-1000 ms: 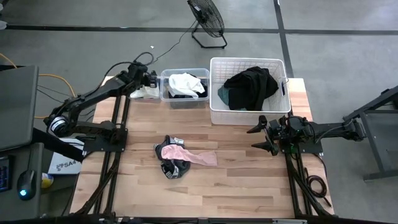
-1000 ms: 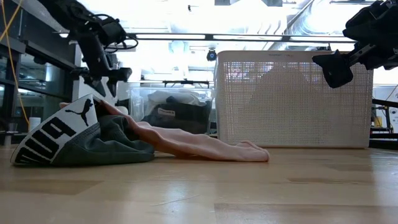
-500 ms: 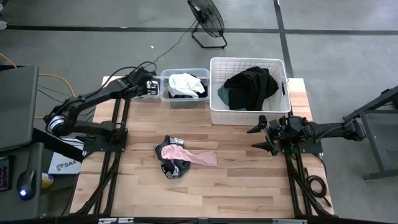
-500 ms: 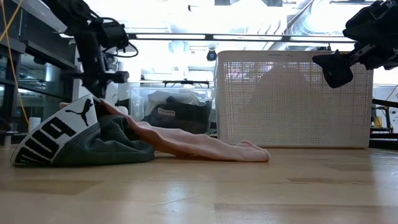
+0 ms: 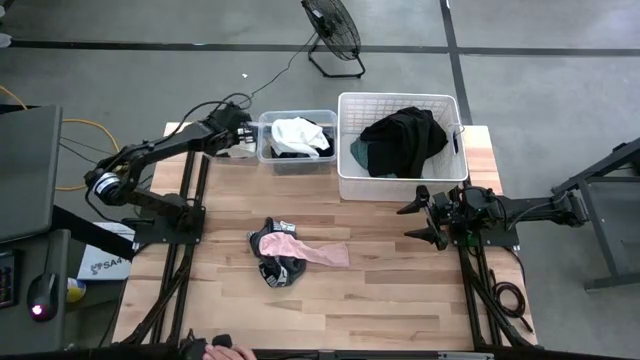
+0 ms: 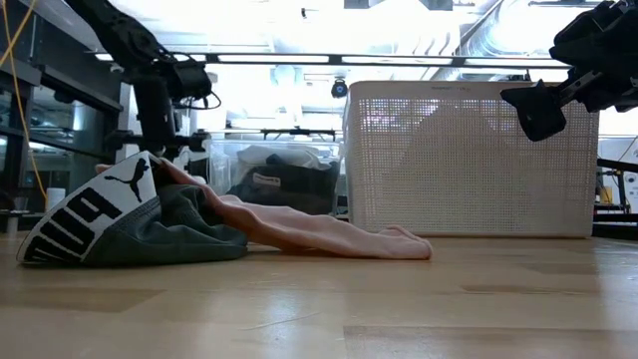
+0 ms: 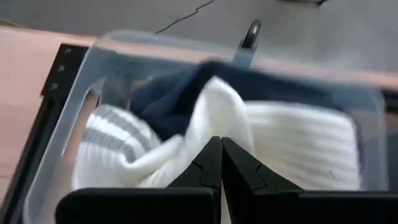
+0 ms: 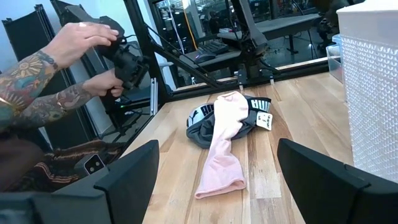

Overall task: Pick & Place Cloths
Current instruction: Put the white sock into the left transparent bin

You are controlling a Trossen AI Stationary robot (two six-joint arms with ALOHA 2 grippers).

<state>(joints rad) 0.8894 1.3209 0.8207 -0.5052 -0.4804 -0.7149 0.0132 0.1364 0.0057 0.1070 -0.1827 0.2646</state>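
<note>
Left claw (image 7: 221, 163) hovering at the clear bin (image 5: 297, 142), fingers together on nothing, white cloth (image 7: 298, 143) lying inside; right claw (image 5: 425, 218) waiting apart beside the basket (image 5: 400, 178); pink cloth (image 5: 305, 250) lying mid-counter (image 5: 400, 290); risk: a closed claw snagging the white cloth when pulling away.

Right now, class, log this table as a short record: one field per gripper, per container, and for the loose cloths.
left gripper: shut, over the clear bin, nothing visibly held
right gripper: open, waiting in front of the basket, apart from it
clear bin: holds a white cloth over a dark one
white basket: holds a heap of black cloth
table centre: pink cloth lying across a dark garment with a lettered waistband
person's hands: off the table, holding a dark device
</note>
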